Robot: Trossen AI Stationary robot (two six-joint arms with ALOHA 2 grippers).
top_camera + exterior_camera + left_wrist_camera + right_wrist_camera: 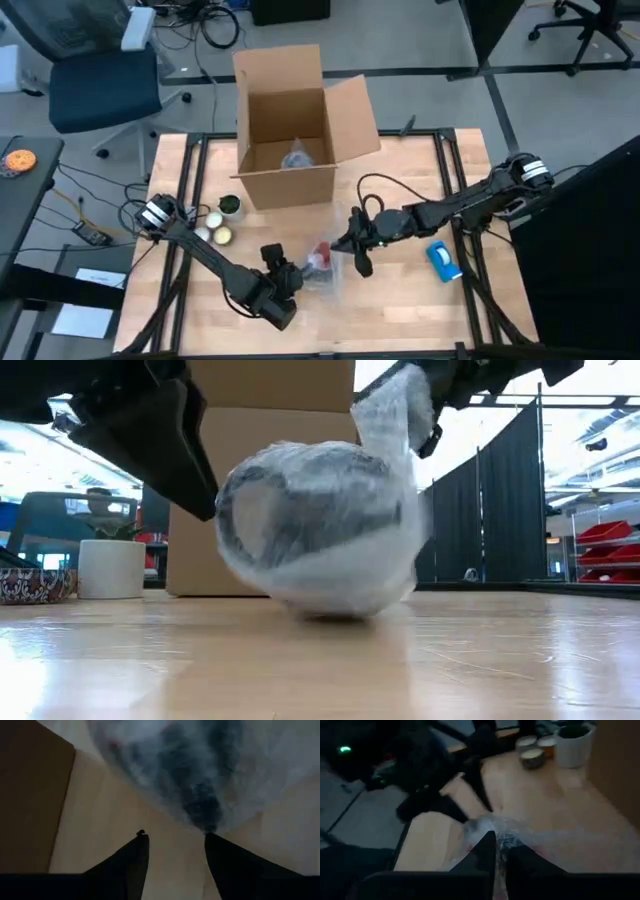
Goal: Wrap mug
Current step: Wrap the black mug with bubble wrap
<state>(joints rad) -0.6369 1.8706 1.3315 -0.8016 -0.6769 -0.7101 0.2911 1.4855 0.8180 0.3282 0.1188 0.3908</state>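
The right hand (352,243) is pinched tight on a bit of the clear bubble wrap (400,410) that covers the mug (321,258). The left hand (176,837) sits just beside the bundle on its other side, with its two dark fingers (135,855) spread apart and holding nothing. One fingertip is right at the wrap.

The mug sits near the middle of the worktop (400,310), in front of the box (290,120). A little red shows through the wrap in the high view. In the low view the bundle looks like a round cloudy ball resting on the wood.

The worktop is made of pale wooden planks with dark rails along its sides. An open brown cardboard box stands at the back, with something wrapped inside it. A small white pot with a plant (110,565) and three little round tins (222,235) sit to the left. A blue thing (444,260) lies to the right.

Past the worktop there is a blue chair (100,80), some cables on the grey floor, dark curtains (510,500) and red bins (605,535) on shelves.
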